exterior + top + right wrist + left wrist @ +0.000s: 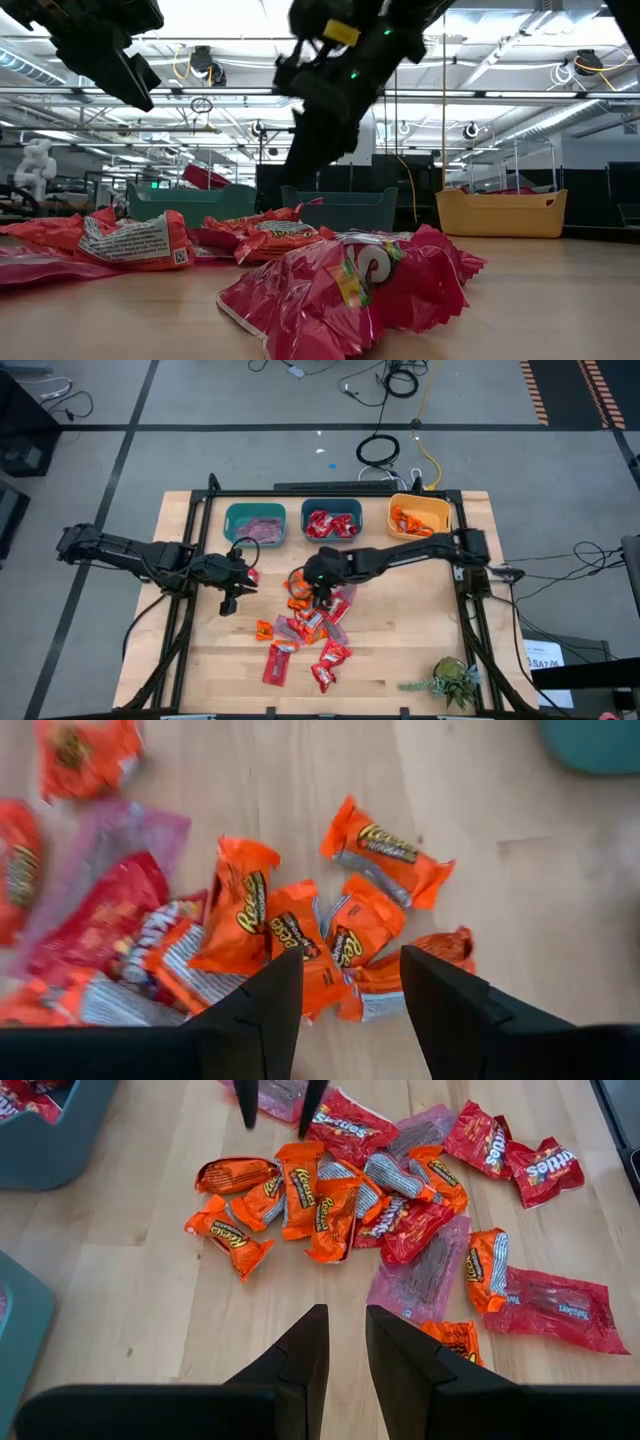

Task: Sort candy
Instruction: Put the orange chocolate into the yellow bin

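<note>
Nearest packet: a crumpled red wrapper (345,290) lies closest to the low camera, glossy film puckered into ridges, flat on the wooden table (400,660).
Candy: the unsorted heap (305,628) spreads directly beneath the right gripper and beyond the left gripper's fingertips, toward the middle of the table.
Handling: each sweet looks light, soft and crinkly; the shiny film is likely slippery, so a pinch across the flat middle or on a crimped end seam should hold best.
Orange packets: small squarish pouches (250,920) with sawtooth ends overlap loosely just ahead of the right gripper's fingers.
Mauve packets: long translucent sleeves (425,1275), limp and thin, are partly buried under the others.
Right gripper: it (345,995) hangs just above the orange cluster, fingers moderately spread and holding nothing.
Left gripper: it (345,1345) hovers over bare wood beside the heap, fingers set narrow, and empty.
Bins: two teal tubs (255,523) (331,523) and a yellow one (420,517), smooth rigid plastic, stand in a row past both grippers at the table's far edge, each already holding some sweets.
Plant: a small green sprig (452,680) sits at the near corner on the right arm's side, well apart from the heap.
</note>
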{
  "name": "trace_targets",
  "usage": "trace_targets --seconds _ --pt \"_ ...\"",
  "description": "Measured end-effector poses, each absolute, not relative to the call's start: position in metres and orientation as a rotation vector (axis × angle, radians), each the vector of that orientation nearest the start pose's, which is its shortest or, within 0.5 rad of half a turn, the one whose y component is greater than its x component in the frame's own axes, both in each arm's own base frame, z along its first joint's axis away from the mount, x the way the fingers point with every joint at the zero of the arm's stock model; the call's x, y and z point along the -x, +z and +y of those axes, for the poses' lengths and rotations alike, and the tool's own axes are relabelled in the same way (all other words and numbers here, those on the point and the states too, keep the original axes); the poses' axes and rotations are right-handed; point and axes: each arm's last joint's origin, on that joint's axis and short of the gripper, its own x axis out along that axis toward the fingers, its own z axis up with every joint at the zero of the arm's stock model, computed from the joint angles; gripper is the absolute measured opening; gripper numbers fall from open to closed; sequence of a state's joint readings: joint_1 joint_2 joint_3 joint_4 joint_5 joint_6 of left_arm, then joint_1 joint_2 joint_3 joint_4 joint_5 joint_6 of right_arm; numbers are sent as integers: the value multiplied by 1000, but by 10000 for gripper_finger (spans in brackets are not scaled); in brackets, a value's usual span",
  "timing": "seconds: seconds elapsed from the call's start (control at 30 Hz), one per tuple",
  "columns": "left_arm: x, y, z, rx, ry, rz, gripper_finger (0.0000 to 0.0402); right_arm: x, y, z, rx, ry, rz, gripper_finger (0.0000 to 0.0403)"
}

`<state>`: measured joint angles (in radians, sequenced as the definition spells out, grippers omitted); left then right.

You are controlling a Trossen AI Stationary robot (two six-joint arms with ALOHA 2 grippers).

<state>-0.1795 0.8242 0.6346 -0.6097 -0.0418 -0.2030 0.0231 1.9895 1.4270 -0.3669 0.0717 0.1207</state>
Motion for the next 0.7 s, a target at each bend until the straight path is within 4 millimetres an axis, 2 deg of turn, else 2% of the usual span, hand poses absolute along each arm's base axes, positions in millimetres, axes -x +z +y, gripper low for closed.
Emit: trace_targets --seconds 0.13,0.3,0.53,0.63,0.7 --pt "-158 241 -27 104 -49 803 80 -437 173 9 -69 -68 970 160" --pt "-158 241 -27 104 -49 805 80 -439 152 14 -79 -28 1028 160" --pt "-158 241 -27 104 -49 805 80 -441 143 20 -71 -24 1046 158" --pt "-158 241 -27 104 -49 805 80 -440 144 20 -81 -26 1049 134" --pt "-158 241 -27 104 -49 804 80 -439 146 20 -97 -29 1048 100"
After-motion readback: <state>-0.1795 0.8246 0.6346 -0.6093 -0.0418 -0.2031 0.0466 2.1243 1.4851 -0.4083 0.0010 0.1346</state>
